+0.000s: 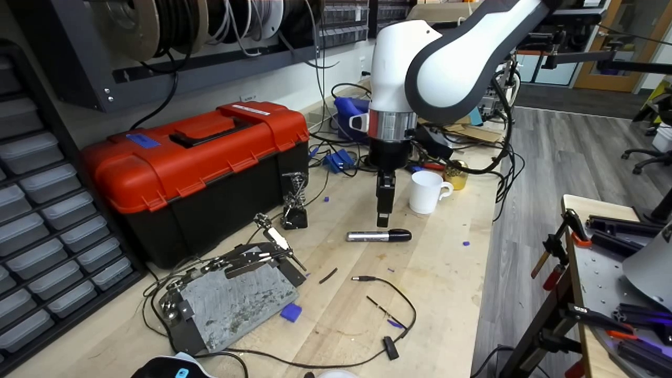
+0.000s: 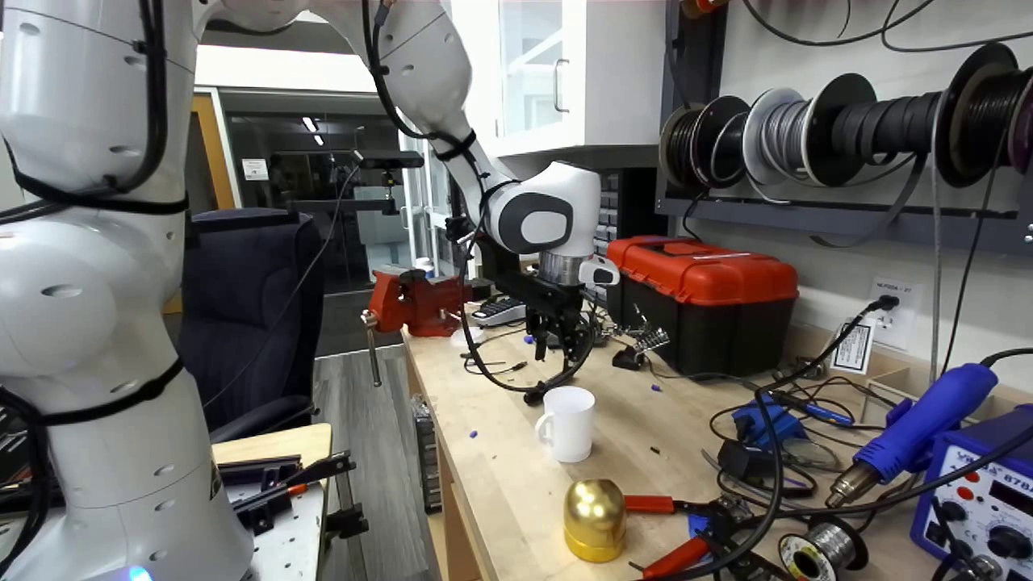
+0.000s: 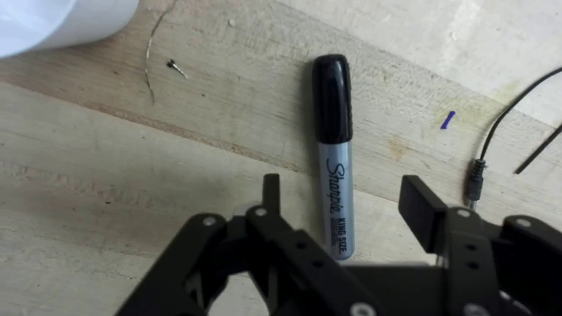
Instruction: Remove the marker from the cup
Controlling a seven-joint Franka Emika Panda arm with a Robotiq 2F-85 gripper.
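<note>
Black-capped and silver-barrelled, the Sharpie King Size marker (image 3: 335, 184) lies flat on the wooden workbench (image 3: 109, 245), outside the white mug (image 1: 424, 192). Only the wrist view is close enough to read its lettering. That view also settles the gripper (image 3: 342, 199): its fingers (image 3: 419, 215) stand wide apart, the marker's barrel framed between them with bare wood on either side, and they grasp nothing. The same view cuts the mug down to a curved wall in the upper left corner; both exterior views show it whole, upright, its side handle visible. In an exterior view that takes in a stained grey plate (image 1: 239, 302), the mug stands near the marker but apart, and the fingers appear edge-on as one dark column above the marker, their spread unreadable. In an exterior view with a red bench vise (image 2: 416, 303), a blue hot-air gun (image 2: 928, 436) and a spool of silvery wire (image 2: 835, 545), the marker cannot be made out for certain.
</note>
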